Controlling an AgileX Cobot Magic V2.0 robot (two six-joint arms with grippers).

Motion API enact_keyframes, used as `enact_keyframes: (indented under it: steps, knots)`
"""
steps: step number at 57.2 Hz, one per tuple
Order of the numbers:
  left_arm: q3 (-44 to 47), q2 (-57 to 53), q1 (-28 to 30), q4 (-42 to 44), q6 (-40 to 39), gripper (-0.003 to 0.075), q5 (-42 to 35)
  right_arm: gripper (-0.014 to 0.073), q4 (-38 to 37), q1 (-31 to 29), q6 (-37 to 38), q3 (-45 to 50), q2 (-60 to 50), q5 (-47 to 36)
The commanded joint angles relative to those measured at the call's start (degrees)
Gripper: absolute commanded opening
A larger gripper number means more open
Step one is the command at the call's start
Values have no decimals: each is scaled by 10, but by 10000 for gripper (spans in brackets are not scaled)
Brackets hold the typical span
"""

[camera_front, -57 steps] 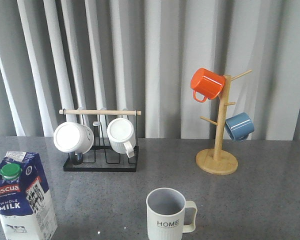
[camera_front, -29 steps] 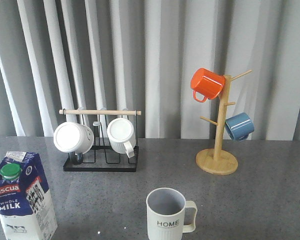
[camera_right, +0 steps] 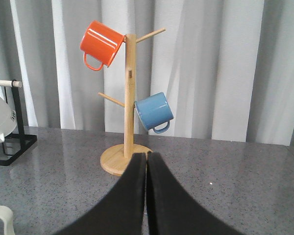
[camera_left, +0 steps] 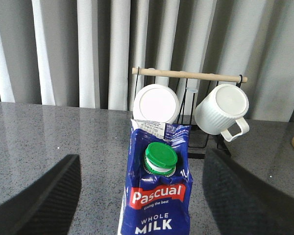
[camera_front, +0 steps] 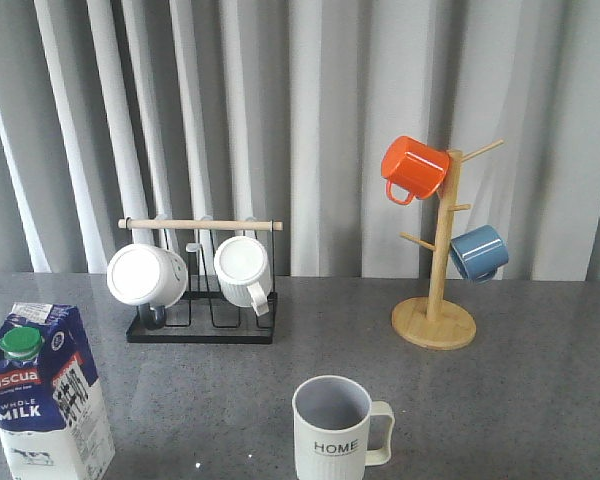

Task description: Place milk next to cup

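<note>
The milk (camera_front: 45,395), a blue and white carton with a green cap, stands upright at the table's front left. In the left wrist view the milk (camera_left: 159,196) sits between the wide-spread fingers of my left gripper (camera_left: 142,161), which is open and not touching it. The cup (camera_front: 332,430), cream with "HOME" lettering and a grey inside, stands at the front centre with its handle pointing right. A wide gap of table separates it from the milk. My right gripper (camera_right: 146,155) is shut on nothing and points at the mug tree. Neither gripper shows in the front view.
A black wire rack (camera_front: 202,328) with a wooden rod holds two white ribbed mugs (camera_front: 147,275) at the back left. A wooden mug tree (camera_front: 435,325) at the back right carries an orange mug (camera_front: 413,167) and a blue mug (camera_front: 477,252). Grey curtains hang behind.
</note>
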Motion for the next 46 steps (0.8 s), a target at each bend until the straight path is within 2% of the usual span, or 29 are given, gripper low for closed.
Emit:
enact_keyframes:
  steps: [1,19,24,33,46]
  knots:
    - [-20,-2,-3,-4,-3,513,-41,-9,-1,-2,-2,-16,-3,-47]
    - [-20,-2,-4,-24,-19,518,-49,-9,-1,-2,-2,-16,-3,-47]
    - [-20,-2,-12,-29,-31,565,-71,-9,-1,-2,-2,-16,-3,-47]
    - [-20,36,-14,-27,-30,736,-116,-9,-1,-2,-2,-16,-3,-44]
    - [-20,108,-26,47,-34,722,-189,-9,-1,-2,-2,-16,-3,-42]
